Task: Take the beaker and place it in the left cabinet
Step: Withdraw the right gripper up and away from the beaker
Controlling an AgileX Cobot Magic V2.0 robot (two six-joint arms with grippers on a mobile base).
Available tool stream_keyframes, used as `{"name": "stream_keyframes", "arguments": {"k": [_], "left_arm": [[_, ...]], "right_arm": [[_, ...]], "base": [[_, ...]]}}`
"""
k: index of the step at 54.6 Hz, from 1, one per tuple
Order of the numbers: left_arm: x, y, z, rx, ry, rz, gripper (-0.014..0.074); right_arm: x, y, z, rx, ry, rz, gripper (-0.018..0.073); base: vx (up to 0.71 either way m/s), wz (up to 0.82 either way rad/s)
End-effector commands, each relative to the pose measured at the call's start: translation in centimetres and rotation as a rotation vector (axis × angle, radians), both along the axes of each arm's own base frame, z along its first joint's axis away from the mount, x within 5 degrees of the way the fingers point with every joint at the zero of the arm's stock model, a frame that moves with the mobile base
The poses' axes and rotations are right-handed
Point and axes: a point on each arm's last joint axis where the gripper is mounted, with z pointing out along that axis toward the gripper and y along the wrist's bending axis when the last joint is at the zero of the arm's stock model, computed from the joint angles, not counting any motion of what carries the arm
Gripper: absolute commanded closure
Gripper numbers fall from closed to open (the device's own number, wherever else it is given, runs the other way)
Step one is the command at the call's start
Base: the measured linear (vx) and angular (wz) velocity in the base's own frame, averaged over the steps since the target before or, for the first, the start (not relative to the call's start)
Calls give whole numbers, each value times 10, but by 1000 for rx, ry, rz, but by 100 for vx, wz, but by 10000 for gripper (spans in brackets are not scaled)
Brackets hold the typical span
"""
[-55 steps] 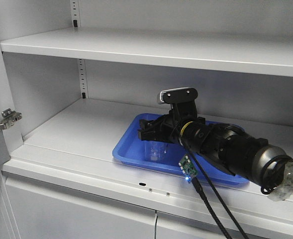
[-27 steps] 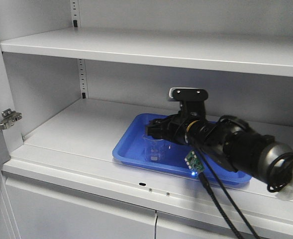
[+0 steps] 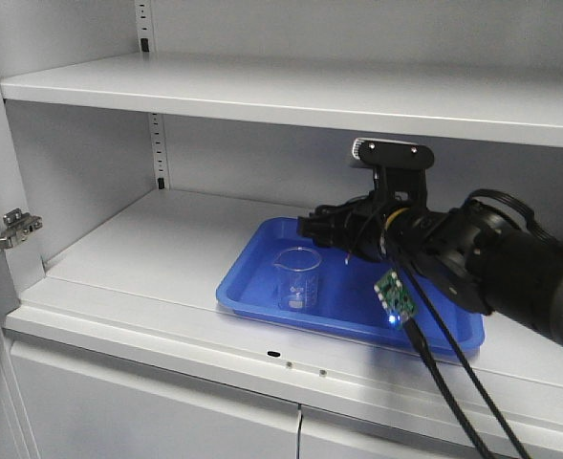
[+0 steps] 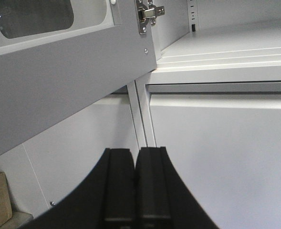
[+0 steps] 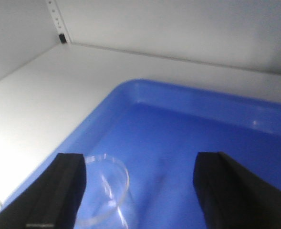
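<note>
Upright beaker (image 3: 298,277), blue tray (image 3: 262,296), grey shelf (image 3: 147,258)

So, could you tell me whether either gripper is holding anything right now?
Nothing is held: the right gripper is open, clear of the beaker in the blue tray; the left gripper is shut and empty.

Soft, even white light is falling from above, leaving the left cabinet (image 3: 214,91) bright with only faint shadows under its shelves. In the right wrist view the shelf surface left of the right gripper (image 5: 140,186) is glaring almost white, and the beaker (image 5: 104,193) by its left finger is showing blurred. In the left wrist view, the left gripper (image 4: 134,191) is appearing as a dark silhouette.
</note>
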Motion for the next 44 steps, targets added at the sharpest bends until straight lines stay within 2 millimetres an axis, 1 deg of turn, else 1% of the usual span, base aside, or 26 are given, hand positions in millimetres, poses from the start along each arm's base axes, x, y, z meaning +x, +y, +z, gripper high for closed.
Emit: {"name": "stream_keyframes", "arguments": {"k": [1,6,10,16,24,34,39,44], "left_arm": [[-2,0,14,7,-109,5,603],[-2,0,14,7,-109,5,603],[-2,0,14,7,-109,5,603],[-2,0,14,7,-109,5,603],[-2,0,14,7,-109,5,603],[-2,0,14,7,-109,5,603],[-2,0,14,7,-109,5,603],[-2,0,14,7,-109,5,603]], "right_arm": [[-21,-6,26,33,-106,52,81],[-35,-11,22,23,-91,57,116],[-49,-14,27,19,-101,67,146],[-58,-17,35,-7,-130,78,189],[-60,-19,39,-41,-152,88,246],[-60,-20,38,-85,-154,98,347],[-57,-26,37,-123,-163,94,407],[-54,-35,37,-101,-150,62,462]], "base": [[0,0],[0,0],[0,0],[0,0],[0,0],[0,0],[0,0],[0,0]]}}
